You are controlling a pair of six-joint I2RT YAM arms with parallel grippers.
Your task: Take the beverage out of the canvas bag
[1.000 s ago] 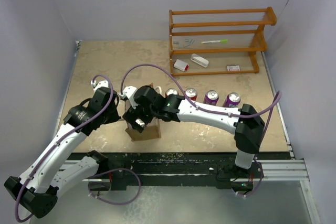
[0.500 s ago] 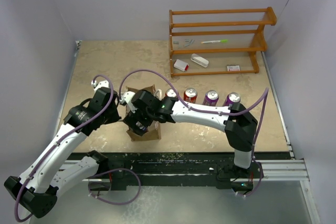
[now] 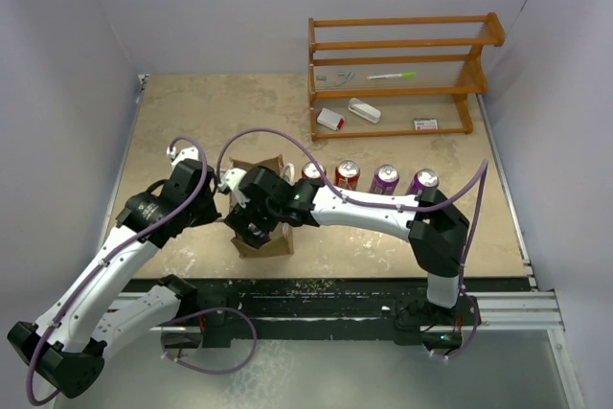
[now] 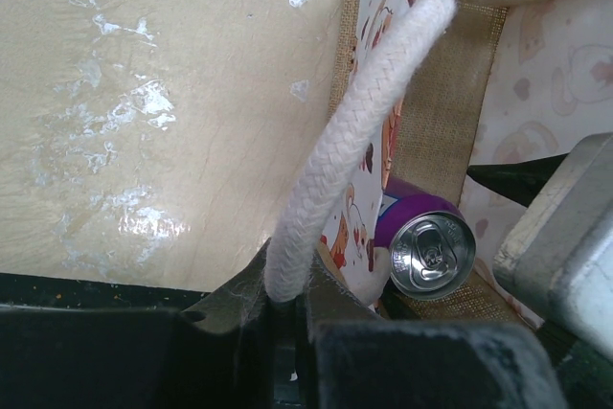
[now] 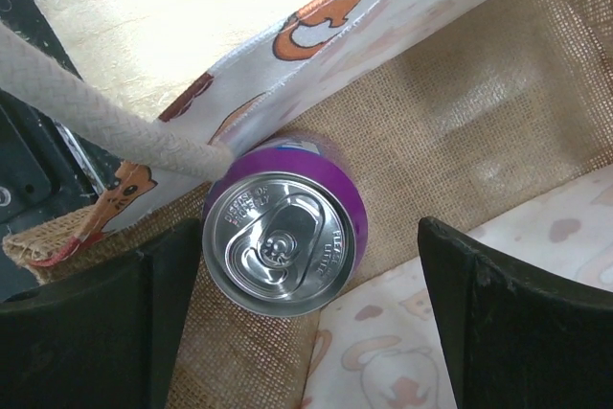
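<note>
Left jaws seemingly pinching rope handle (image 4: 345,141), right jaws spread astride purple can (image 5: 283,237) inside canvas bag (image 3: 266,242)

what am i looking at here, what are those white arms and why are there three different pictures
These are two robot arms bolted to the near edge of a table, each ending in a two-finger gripper. The wide picture comes from a fixed camera above and behind them. The other two come from small cameras on each wrist, looking past that arm's own fingers.

The left gripper is pinching a white rope handle of the canvas bag. The right gripper is down inside the bag, open, with a finger on either side of a purple can but not closed on it.

To the right of the bag, four more cans stand in a row on the table. A wooden rack with a few small items sits at the back.
</note>
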